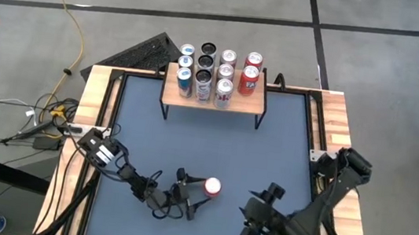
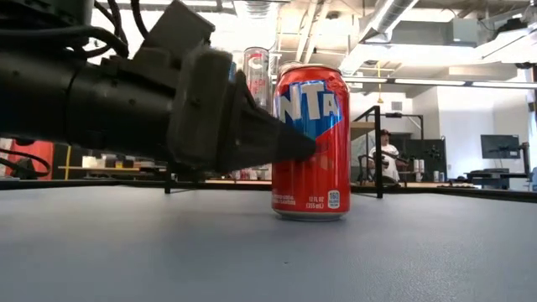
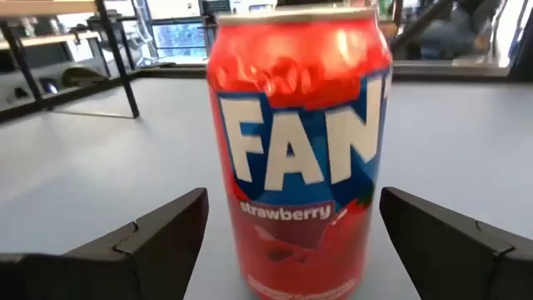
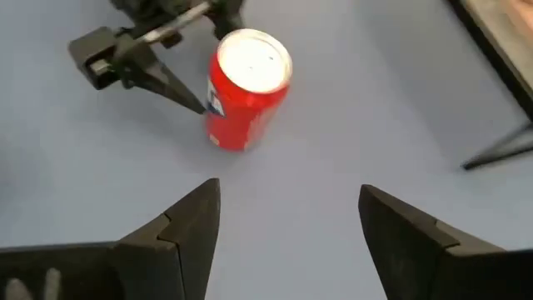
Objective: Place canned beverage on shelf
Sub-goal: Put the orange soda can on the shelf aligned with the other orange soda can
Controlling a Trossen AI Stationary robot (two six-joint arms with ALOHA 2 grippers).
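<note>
- Overhead: red can stands upright on the table, between the spread fingers of the left gripper; shelf holds other cans at the far edge.
- Left wrist: fingers apart, flanking the can without touching.
- Right wrist: right gripper hovers nearby, fingers apart, empty.

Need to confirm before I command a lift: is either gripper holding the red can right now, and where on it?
Nothing is held. The left gripper is open, its fingers flanking the upright red can with gaps; the right gripper is open and apart.
</note>
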